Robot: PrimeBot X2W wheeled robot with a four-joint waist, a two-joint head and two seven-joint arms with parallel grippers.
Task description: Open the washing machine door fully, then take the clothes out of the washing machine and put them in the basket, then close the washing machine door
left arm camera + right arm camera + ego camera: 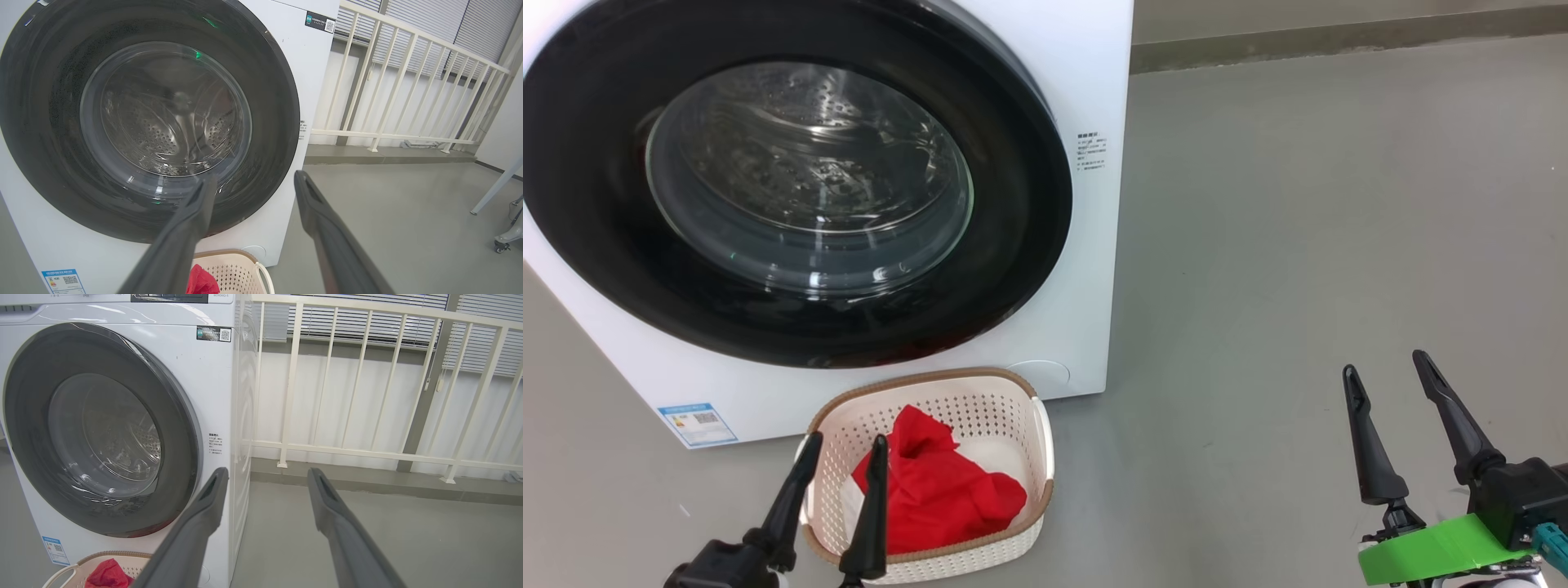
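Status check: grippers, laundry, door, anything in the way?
Left gripper open, empty, by the basket. Right gripper open, empty, off to the side. Red clothes in basket, door shut. Nothing in the way.

— What colour is the washing machine [1094, 82]?
— White, with a small blue label sticker [698, 423] low on its front. The washing machine door [588, 245] has a glossy black rim around clear glass. The drum [809, 163] behind the glass is steel grey, dotted with rows of small holes.
— And the basket [1005, 412] just beyond the left hand [847, 439]?
— Cream, with a grid of perforations on its sides, a brown woven-look rim and white handles. The clothes [947, 490] in it are bright red.
— The hands themselves?
— Both have dark, near-black fingers. The right hand [1384, 362] has bright green tape [1429, 551] at its base. The floor [1298, 245] under it is plain grey, and the railing [290, 375] beyond it is cream-white.
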